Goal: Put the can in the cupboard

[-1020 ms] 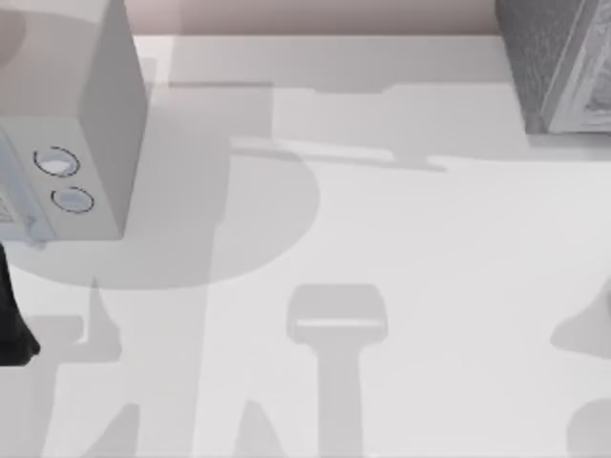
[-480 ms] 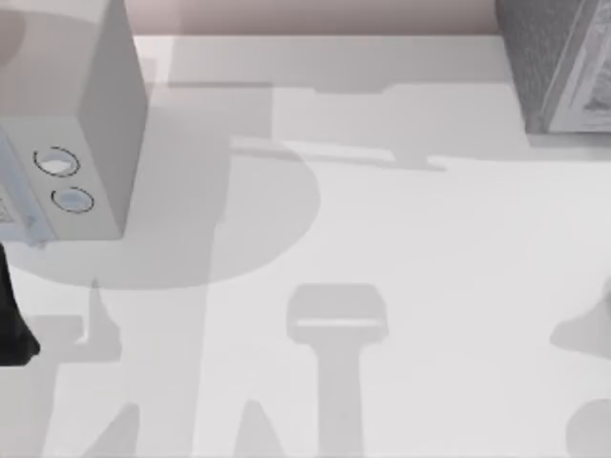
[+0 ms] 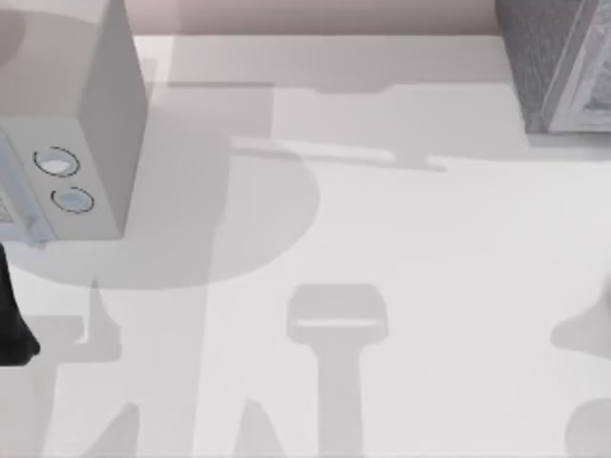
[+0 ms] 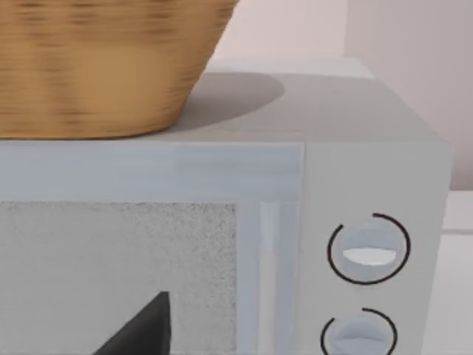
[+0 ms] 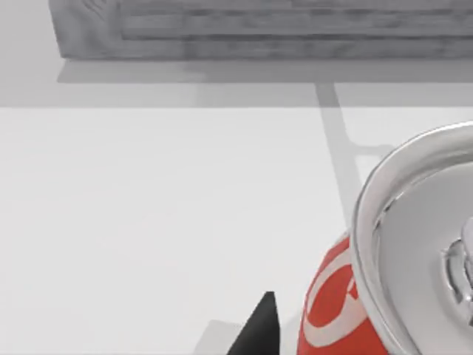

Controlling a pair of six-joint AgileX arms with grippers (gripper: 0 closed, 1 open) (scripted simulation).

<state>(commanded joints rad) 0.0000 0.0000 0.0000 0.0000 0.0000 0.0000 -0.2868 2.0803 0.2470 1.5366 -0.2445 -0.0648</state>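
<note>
At the left side of my white table (image 3: 401,248) stands a white box with two round dials (image 3: 91,114), one dial (image 3: 55,162) above the other (image 3: 73,200) on its front. From my left wrist I see its pale speckled door panel (image 4: 118,274) beside those dials, and a woven basket (image 4: 103,66) resting on its top

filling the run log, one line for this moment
can: upright on table | cupboard: far right | right fingers: beside can, not gripping
</note>
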